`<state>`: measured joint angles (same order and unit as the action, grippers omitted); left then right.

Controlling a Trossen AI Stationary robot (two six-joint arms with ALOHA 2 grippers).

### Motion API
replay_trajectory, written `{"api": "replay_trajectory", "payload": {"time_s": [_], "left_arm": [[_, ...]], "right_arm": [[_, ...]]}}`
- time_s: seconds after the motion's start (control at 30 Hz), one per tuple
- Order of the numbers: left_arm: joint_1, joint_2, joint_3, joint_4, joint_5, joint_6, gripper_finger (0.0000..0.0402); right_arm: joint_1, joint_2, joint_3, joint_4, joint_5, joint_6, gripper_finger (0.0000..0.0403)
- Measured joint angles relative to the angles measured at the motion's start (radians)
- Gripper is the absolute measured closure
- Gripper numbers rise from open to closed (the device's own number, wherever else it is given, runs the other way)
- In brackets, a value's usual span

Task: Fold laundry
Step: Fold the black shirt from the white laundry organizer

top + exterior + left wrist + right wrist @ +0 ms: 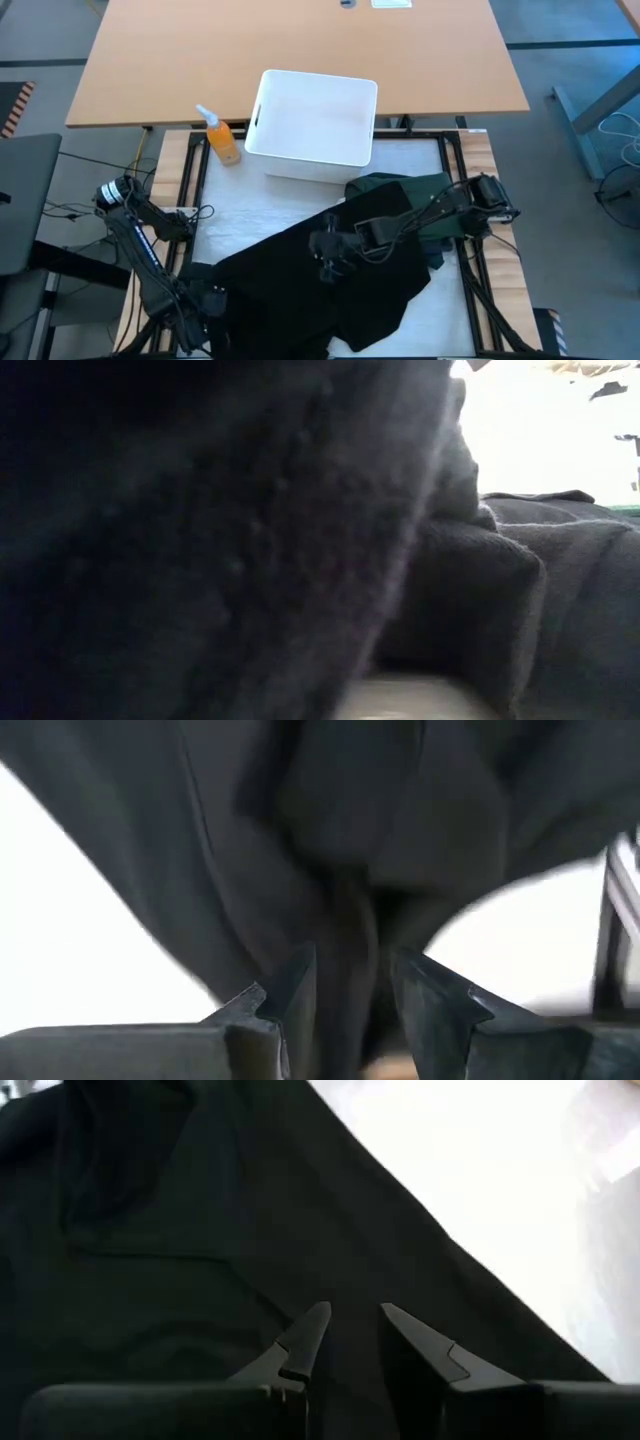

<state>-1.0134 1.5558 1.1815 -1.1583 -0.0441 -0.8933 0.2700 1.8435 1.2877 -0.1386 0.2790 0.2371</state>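
A black garment (290,300) lies spread over the near middle of the white padded table (240,215), and its cloth (200,540) fills the low view. My right gripper (325,252) reaches in from the right and is shut on it near its middle. My left gripper (207,300) points down at the garment's near left corner. In the left wrist view its fingers (352,985) stand open on either side of a bunched fold (350,920). A dark green garment (400,190) lies under my right arm, its near edge beneath the black one. My left gripper comes from above at a bunched fold of the black garment (350,950), which runs between its parted fingers; I cannot tell whether they touch it. My right gripper pinches the black cloth (352,1295) between its two fingers, slanting down from the table's right. The dark cloth hides the exact spot and the number of layers.
A white plastic bin (262,110) stands at the table's far edge, with an orange spray bottle (222,140) to its left. A wooden table (200,60) lies beyond. Bare white padding shows at the far left and along the right edge.
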Motion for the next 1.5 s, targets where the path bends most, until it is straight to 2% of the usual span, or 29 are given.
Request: {"api": "replay_trajectory", "payload": {"time_s": [0.1, 0.17, 0.33, 0.43, 0.77, 1.0, 1.27, 1.5], "left_arm": [[0.002, 0.000, -0.025, 0.034, -0.070, 0.036, 0.0281], [0.005, 0.000, -0.054, 0.052, -0.079, 0.032, 0.0281], [0.008, 0.000, -0.155, 0.184, -0.012, -0.011, 0.0281], [0.007, 0.000, -0.197, 0.274, -0.005, -0.027, 0.0281], [0.007, 0.000, -0.219, 0.321, -0.013, -0.028, 0.0287], [0.007, 0.003, -0.219, 0.355, -0.014, -0.006, 0.0323], [0.037, 0.109, -0.213, 0.365, 0.021, -0.002, 0.0394], [0.048, 0.074, -0.122, 0.288, 0.011, 0.053, 0.0401]], "right_arm": [[0.018, 0.000, 0.000, -0.010, 0.000, 0.004, 0.0291], [0.027, 0.000, 0.000, -0.026, 0.000, 0.021, 0.0291], [0.046, 0.000, 0.000, -0.049, -0.001, 0.024, 0.0291], [0.051, 0.000, 0.000, -0.052, -0.001, 0.024, 0.0291], [0.041, 0.001, 0.000, -0.055, -0.001, 0.024, 0.0291], [0.043, 0.001, 0.000, -0.061, -0.001, 0.019, 0.0291], [0.053, 0.001, 0.000, -0.068, -0.001, 0.018, 0.0291], [0.058, 0.001, 0.000, -0.074, -0.011, 0.023, 0.0291]]}}
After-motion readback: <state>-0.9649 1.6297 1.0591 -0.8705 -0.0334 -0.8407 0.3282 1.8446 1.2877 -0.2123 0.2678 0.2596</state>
